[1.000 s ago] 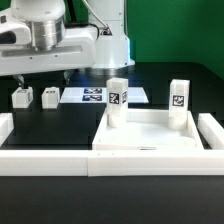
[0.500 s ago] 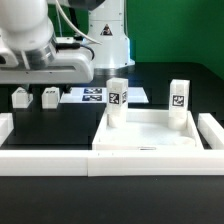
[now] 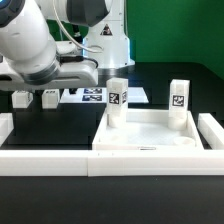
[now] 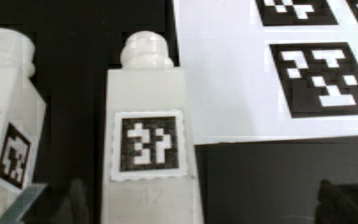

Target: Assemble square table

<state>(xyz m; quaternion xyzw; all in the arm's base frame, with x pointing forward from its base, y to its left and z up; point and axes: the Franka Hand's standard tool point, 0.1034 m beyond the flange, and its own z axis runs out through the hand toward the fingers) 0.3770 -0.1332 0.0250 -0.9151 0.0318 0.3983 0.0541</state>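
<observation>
Whereas the arm [image 3: 40, 50] stood higher and slightly further left one second ago, it has now shifted slightly toward the exterior view's right and come down over the two loose legs; the slab, the upright legs and the marker board have not moved.

The first loose leg [image 4: 153, 125] lies flat on the black worktop [image 3: 60, 125], its tag facing up and its rounded peg at one end. In the exterior view it is the leg [image 3: 50, 97] just beside the marker board [image 3: 100, 95]. The second loose leg [image 3: 20, 99] lies parallel to it, near but apart, on the side away from the marker board.

In the wrist view the jaws are spread. Their blurred dark fingertips [image 4: 55, 203] show on either side of the first loose leg's lower end, and contact with it cannot be judged.

The square slab [image 3: 150, 143] rests on the worktop toward the exterior view's right, well apart from the loose legs. Two upright legs stand at its far corners, one [image 3: 117, 100] nearer the marker board and one [image 3: 178, 100] toward the exterior view's right, both with tags facing the camera.

A low white border wall [image 3: 60, 160] runs along the front of the worktop and turns up both sides. The slab lies just behind it.
</observation>
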